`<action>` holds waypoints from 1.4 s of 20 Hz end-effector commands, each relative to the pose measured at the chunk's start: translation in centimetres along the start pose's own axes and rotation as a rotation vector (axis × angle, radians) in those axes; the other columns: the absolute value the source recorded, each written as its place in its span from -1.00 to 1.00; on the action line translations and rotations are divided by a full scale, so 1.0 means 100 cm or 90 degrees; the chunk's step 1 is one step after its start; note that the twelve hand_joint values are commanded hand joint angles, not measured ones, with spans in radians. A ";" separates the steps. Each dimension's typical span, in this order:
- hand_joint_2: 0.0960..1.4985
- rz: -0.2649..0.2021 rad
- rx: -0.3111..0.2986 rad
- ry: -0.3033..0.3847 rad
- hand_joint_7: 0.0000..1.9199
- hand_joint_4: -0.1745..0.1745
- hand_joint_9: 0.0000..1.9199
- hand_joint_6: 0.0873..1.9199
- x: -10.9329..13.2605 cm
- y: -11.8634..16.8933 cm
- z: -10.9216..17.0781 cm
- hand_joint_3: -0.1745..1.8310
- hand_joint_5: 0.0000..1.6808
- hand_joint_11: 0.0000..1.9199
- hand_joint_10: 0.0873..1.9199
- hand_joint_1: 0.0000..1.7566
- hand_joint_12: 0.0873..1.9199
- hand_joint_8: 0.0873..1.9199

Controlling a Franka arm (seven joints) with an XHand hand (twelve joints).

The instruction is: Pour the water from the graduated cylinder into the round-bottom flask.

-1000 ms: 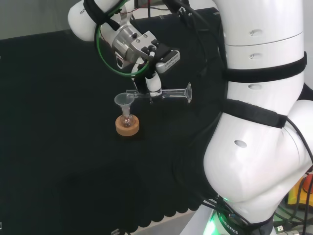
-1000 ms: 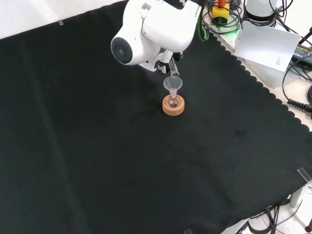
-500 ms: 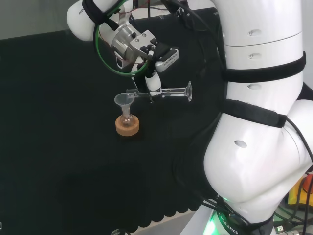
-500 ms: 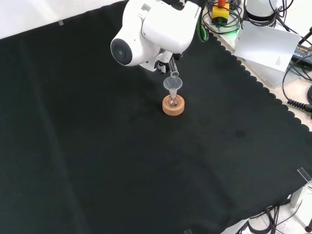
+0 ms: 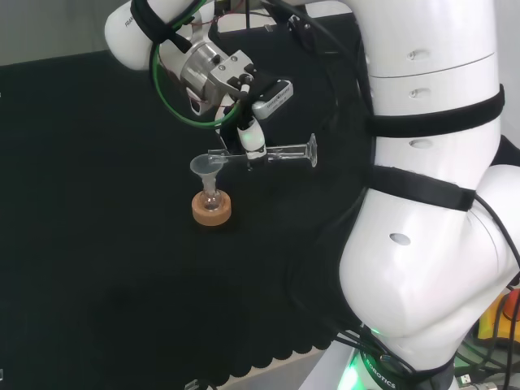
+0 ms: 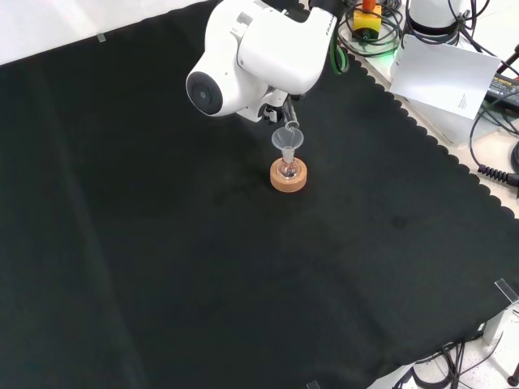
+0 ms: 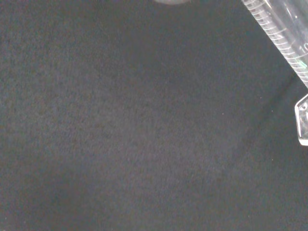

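Head view shows the clear graduated cylinder [image 5: 272, 152] lying nearly level, its long axis running left to right, mouth at the left over the clear funnel [image 5: 206, 168] in the small round-bottom flask [image 5: 211, 197] on its cork ring [image 5: 211, 210]. The hand's [image 5: 253, 140] fingers curl round the cylinder's middle.

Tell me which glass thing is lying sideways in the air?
The graduated cylinder, held level by the hand. The funnel and round-bottom flask stand upright on the cork ring.
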State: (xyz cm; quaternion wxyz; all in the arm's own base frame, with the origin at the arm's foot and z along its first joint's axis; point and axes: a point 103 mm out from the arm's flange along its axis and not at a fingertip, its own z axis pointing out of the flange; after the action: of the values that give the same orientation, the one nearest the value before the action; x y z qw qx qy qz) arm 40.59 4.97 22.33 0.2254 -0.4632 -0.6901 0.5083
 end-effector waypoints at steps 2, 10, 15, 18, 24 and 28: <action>0.47 0.009 0.010 -0.003 0.01 -1.00 0.48 0.06 0.002 -0.001 -0.002 -0.83 0.11 0.28 -0.89 0.43 -0.26 0.05; 0.47 0.018 0.032 -0.006 0.01 -1.00 0.48 0.07 0.000 -0.002 -0.002 -0.83 0.11 0.28 -0.89 0.43 -0.26 0.05; 0.47 0.023 0.036 -0.009 0.01 -1.00 0.49 0.07 0.001 -0.004 -0.003 -0.83 0.11 0.28 -0.89 0.43 -0.26 0.05; 0.48 0.024 0.036 -0.009 0.01 -1.00 0.49 0.07 0.001 -0.005 -0.003 -0.83 0.11 0.29 -0.90 0.43 -0.26 0.05; 0.48 0.024 0.037 -0.011 0.01 -1.00 0.49 0.07 0.001 -0.006 -0.004 -0.83 0.11 0.29 -0.90 0.43 -0.26 0.06; 0.48 0.025 0.051 -0.015 0.01 -1.00 0.49 0.07 0.002 -0.005 -0.003 -0.83 0.11 0.29 -0.90 0.43 -0.27 0.06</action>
State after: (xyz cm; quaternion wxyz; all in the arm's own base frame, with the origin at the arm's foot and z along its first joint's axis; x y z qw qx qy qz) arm 40.58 5.27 22.97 0.2240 -0.4643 -0.6664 0.5387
